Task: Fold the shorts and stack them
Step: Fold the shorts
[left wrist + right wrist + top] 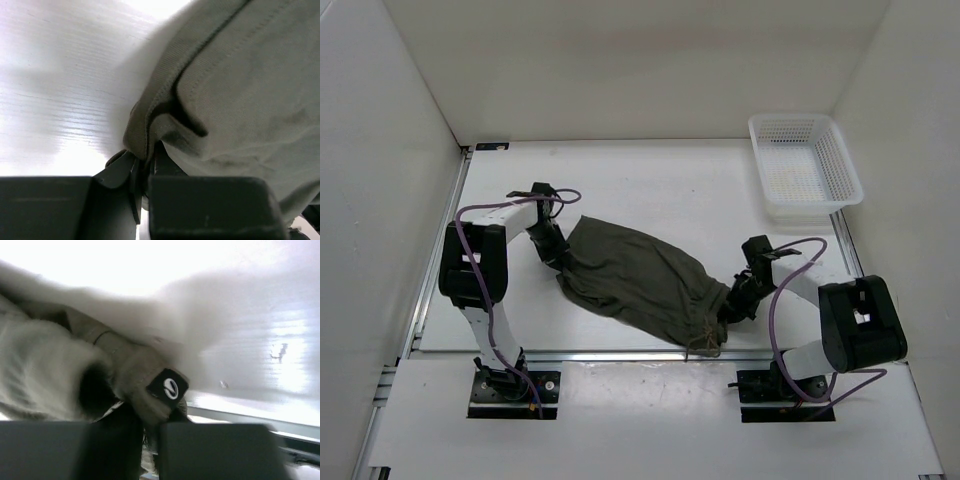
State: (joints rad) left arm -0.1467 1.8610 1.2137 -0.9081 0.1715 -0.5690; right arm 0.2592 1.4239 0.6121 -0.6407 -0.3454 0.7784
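Gripping shorts [640, 280] at both ends: left gripper [560, 258] clamped on upper-left hem, right gripper [732, 305] pinching lower-right edge near label. Shorts lie spread diagonally mid-frame, no fold visible; folding and stacking not yet done.

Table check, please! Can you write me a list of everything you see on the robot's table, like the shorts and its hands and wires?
Surface: white table.
Job's things: dark green shorts lie spread slantwise in the middle, not folded yet; the drawstring hangs at the near right end.
Clutter: white basket at the far right corner, apart from the shorts.
Grippers: left gripper pinches the shorts' far left edge; right gripper pinches their near right end, by a small logo tag.
Cables: purple left cable and purple right cable loop along the arms, not lying on the shorts.
Surroundings: plain white walls on three sides.
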